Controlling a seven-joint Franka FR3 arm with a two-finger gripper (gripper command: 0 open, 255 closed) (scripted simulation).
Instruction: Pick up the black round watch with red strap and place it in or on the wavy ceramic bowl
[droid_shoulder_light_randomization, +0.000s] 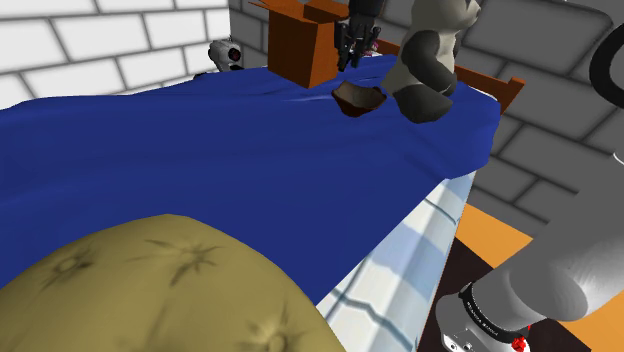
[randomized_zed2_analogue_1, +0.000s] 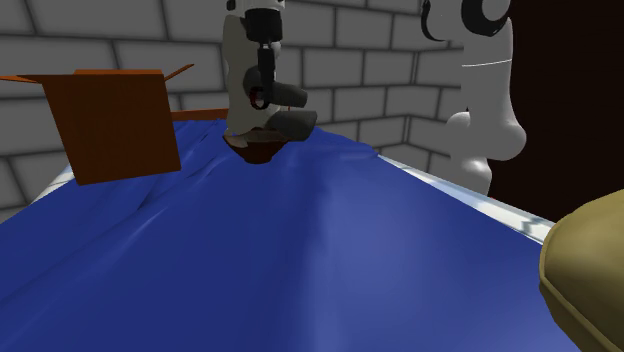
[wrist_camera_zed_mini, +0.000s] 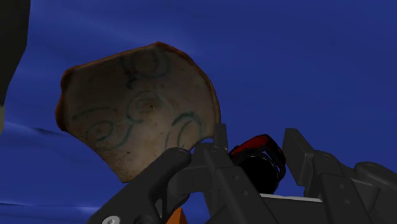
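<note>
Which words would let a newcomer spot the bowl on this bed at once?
Find the blue bed cover and follow it to the brown box at its far end. Beside that box, just below the claw holding the watch, sits the bowl. It is a small dish with a wavy reddish-brown rim and a pale inside with green swirls, unlike the plain box.

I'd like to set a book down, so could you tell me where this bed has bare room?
Bare blue cover spreads between the olive pillow and the bowl. The far end is crowded: brown box, bowl, and the pincer holding the watch.
</note>
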